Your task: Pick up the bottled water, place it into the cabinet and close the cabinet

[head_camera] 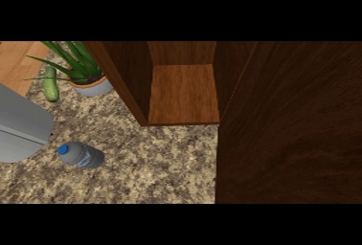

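The bottled water (81, 155) stands on the speckled stone counter (155, 167) at the lower left; it is clear with a blue cap and a blue label, seen from above. The dark wooden cabinet (182, 93) stands at the upper middle, open, with its lighter shelf floor bare. Its open door (290, 124) fills the right side of the view as a wide dark wood panel. A grey object stands at the left edge, just left of the bottle and apart from it. Neither hand shows.
A potted plant (83, 72) with long green leaves stands at the upper left, beside the cabinet's left wall. A cucumber (51, 83) lies left of the pot. Light wood (17, 60) shows at the far upper left corner.
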Robot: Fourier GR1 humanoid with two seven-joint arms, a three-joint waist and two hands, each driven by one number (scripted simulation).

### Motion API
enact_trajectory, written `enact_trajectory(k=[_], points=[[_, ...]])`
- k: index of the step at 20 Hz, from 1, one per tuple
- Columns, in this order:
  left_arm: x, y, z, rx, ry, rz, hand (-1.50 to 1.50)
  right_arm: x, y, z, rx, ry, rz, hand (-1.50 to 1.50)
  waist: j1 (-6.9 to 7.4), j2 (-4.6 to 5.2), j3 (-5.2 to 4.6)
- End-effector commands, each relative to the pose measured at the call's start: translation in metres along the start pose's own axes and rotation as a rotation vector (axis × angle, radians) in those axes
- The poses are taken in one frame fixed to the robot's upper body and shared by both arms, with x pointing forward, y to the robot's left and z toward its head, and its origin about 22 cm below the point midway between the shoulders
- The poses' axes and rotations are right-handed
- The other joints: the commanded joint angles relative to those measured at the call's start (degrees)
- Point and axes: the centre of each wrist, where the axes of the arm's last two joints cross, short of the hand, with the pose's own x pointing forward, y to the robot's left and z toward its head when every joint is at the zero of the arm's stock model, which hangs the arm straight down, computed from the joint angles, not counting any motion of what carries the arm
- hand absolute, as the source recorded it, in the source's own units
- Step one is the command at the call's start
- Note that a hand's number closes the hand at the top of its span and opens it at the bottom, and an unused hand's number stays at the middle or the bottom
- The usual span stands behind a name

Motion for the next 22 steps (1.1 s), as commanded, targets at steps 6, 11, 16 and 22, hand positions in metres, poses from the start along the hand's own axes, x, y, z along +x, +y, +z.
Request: enact_trajectory(k=[6,11,16,22], points=[[-0.046,0.027,-0.032,-0.007,0.062,-0.055,-1.50,0.037,0.013,0.016,0.046,-0.089,-0.093,-1.50,0.08,0.11,-0.04],[-0.068,0.041,-0.053,0.006,0.047,-0.105,-1.50,0.044,0.009,0.018,0.061,-0.085,-0.082,-1.50,-0.47,0.15,-0.13],[-0.098,0.052,-0.068,0.018,0.067,-0.104,-1.50,0.036,0.009,0.028,0.050,-0.083,-0.099,-1.50,-0.53,0.04,-0.07],[-0.126,0.054,-0.100,0.070,0.082,-0.153,-1.50,0.035,-0.003,0.034,0.051,-0.085,-0.067,-1.50,-0.43,0.09,-0.04]])
